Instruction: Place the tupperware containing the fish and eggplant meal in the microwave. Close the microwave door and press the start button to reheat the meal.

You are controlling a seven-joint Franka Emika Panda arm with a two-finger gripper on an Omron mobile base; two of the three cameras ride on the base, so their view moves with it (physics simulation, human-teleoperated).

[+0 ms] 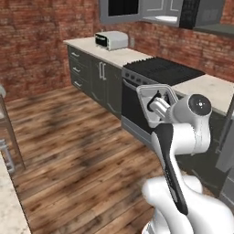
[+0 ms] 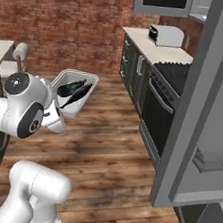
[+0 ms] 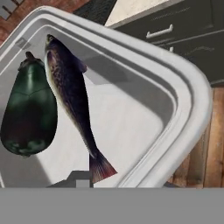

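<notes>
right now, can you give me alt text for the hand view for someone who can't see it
A pale grey tupperware seen close from above holds a dark speckled fish lying lengthwise beside a dark green eggplant. Past its rounded rim, dark cabinet drawers with metal handles and a strip of wood floor show.

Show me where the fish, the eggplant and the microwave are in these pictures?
fish point(image 3: 72, 94), hand view, on the middle of its speckled body.
eggplant point(image 3: 28, 113), hand view, on its dark green belly.
microwave point(image 1: 161, 10), left base view, on its open grey cavity above the stove.
</notes>
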